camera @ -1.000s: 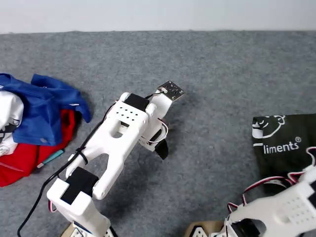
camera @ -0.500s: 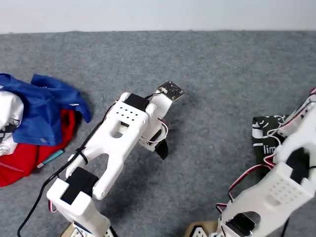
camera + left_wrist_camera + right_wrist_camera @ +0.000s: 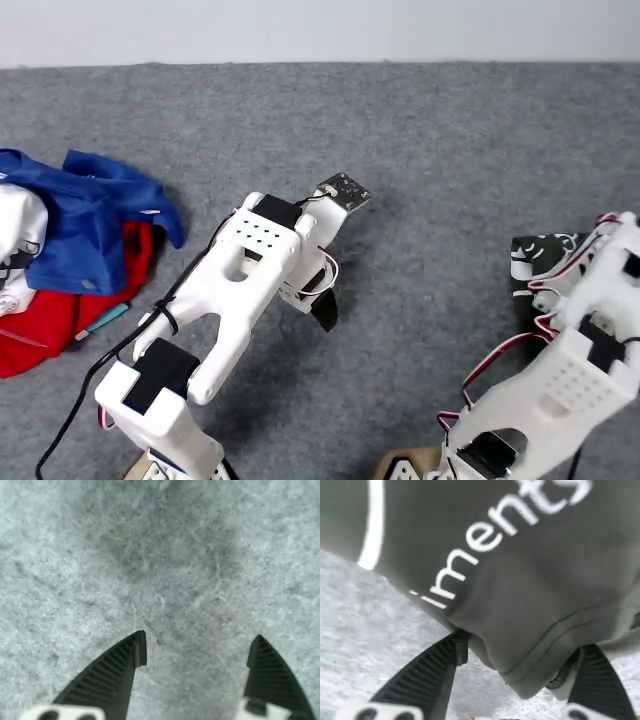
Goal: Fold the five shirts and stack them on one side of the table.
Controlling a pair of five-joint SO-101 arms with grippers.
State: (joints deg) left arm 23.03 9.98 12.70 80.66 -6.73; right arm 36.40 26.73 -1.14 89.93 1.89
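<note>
Hovering spread wide, the right pincer (image 3: 522, 647) is straddling the hem of the dark shirt (image 3: 520, 570), gripping nothing. That shirt is lying at the right edge of the surface (image 3: 450, 150). The left pincer (image 3: 200, 645) is gaping just as wide over bare grey mid-surface, with open room all round. The heap of blue, red and white shirts (image 3: 70, 240) is sitting at the left edge. Since a second ago the right arm (image 3: 570, 380) has swung from the near edge over the dark shirt.

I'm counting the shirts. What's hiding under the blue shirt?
A red shirt sticks out from under the blue shirt, and a white one shows beside it. Anything more underneath is covered, so I can't tell.
</note>
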